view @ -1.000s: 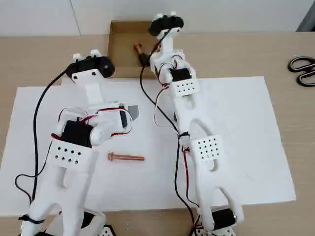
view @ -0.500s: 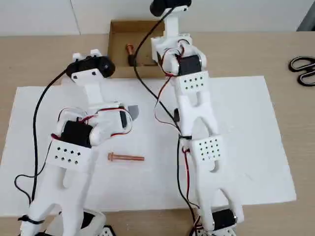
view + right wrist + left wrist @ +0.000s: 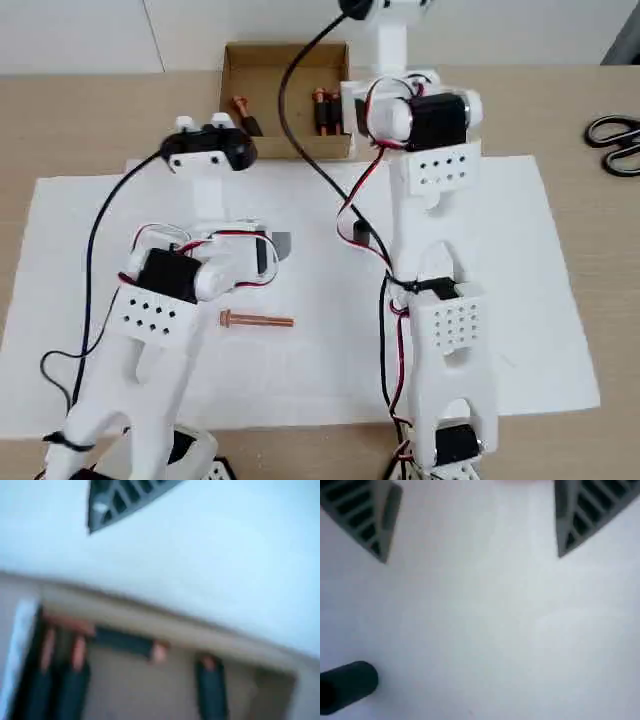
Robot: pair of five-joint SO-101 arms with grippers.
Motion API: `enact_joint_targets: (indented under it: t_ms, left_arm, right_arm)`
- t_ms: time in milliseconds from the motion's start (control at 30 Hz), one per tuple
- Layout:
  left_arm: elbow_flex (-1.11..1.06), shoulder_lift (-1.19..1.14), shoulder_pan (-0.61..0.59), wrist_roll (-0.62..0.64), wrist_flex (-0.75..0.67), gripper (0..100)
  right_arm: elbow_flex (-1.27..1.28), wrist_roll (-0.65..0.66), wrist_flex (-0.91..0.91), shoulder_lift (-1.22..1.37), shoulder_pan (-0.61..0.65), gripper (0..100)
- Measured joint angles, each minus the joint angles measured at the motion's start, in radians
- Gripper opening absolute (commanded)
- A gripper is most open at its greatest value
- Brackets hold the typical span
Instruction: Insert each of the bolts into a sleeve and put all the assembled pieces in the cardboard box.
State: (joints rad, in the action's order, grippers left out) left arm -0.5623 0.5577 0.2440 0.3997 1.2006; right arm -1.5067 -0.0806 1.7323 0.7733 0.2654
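The cardboard box [image 3: 285, 150] stands at the table's far edge. It holds bolt-in-sleeve pieces: one at its left [image 3: 241, 112], two side by side at its right [image 3: 326, 110], one along its near wall. The right wrist view shows those pieces [image 3: 60, 680] in the box below one grey finger [image 3: 127, 500], with nothing beside that finger. My right arm [image 3: 420, 115] rises beside the box's right end. A bare copper bolt [image 3: 257, 320] lies on the white paper. My left gripper [image 3: 472, 560] hangs open over the paper, near a black sleeve [image 3: 345, 685], and sits left of centre [image 3: 278, 243].
A large white paper sheet [image 3: 500, 260] covers the middle of the wooden table. Scissors [image 3: 615, 140] lie at the far right edge. Cables trail from both arms over the paper.
My right arm lifted and swung right, away from over the box; the piece it carried now lies in the box. My left arm shifted slightly right.
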Motion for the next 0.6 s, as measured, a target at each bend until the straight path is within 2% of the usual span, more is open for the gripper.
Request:
enact_joint_targets:
  t_ms: [200, 400, 600]
  left_arm:
    - [0.0, 0.0, 0.012, 0.0, 0.0, 21]
    - [0.0, 0.0, 0.012, 0.0, 0.0, 21]
    - [0.0, 0.0, 0.014, 0.0, 0.0, 21]
  right_arm:
    - [0.242, 0.0, 0.002, -0.083, -0.006, 27.8]
    - [0.419, 0.0, 0.002, -0.433, -0.003, 27.8]
    - [0.819, 0.049, 0.002, -0.724, -0.003, 27.8]
